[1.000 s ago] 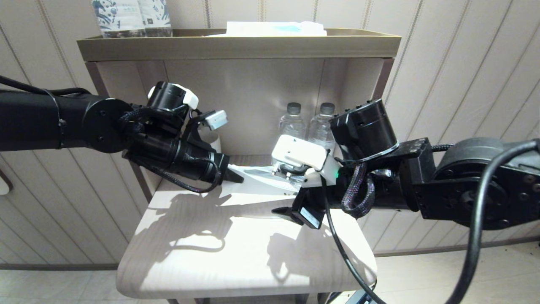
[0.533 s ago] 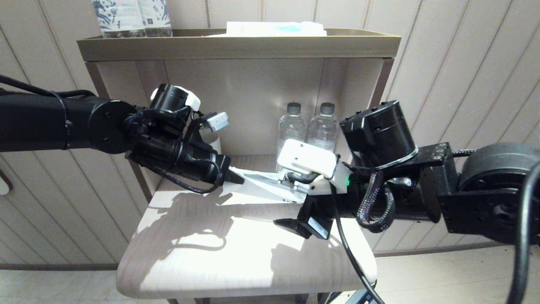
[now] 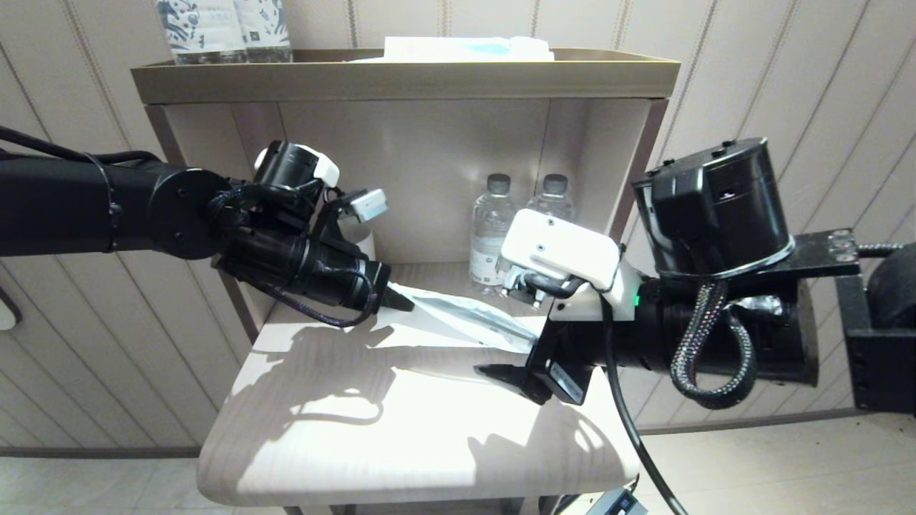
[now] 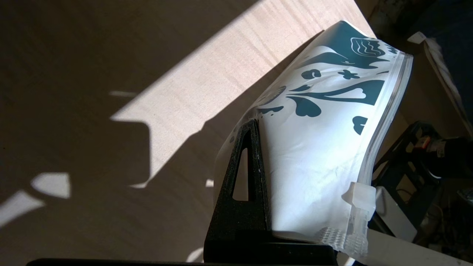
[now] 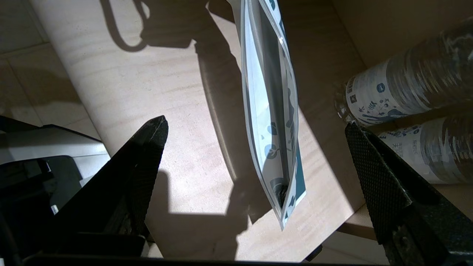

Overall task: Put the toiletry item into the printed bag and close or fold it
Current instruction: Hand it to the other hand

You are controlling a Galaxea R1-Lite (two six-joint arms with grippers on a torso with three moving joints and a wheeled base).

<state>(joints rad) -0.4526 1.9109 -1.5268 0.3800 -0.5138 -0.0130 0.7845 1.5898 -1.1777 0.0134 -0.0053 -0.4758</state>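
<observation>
My left gripper (image 3: 404, 302) is shut on the plain end of the printed bag (image 3: 465, 318) and holds it sloping just above the table. In the left wrist view one black finger (image 4: 251, 159) presses the white pouch (image 4: 317, 147), whose teal leaf print sits at the far end. My right gripper (image 3: 512, 354) stands open, just off the bag's printed end and not touching it. In the right wrist view the bag (image 5: 255, 92) hangs edge-on with its long mouth gaping between the wide-apart fingers (image 5: 147, 147). A slim dark shape (image 5: 282, 192) lies inside; I cannot tell whether it is the toothbrush.
Two water bottles (image 3: 492, 229) stand at the back of the shelf niche, close behind the right wrist. A top tray (image 3: 401, 79) carries more bottles (image 3: 222, 28) and a white-and-blue package (image 3: 465, 48). The pale wooden table (image 3: 401, 429) ends just below the right gripper.
My right arm has drawn back to the right and away from the bag's printed end. The bag now hangs from the left gripper alone, which has hardly moved.
</observation>
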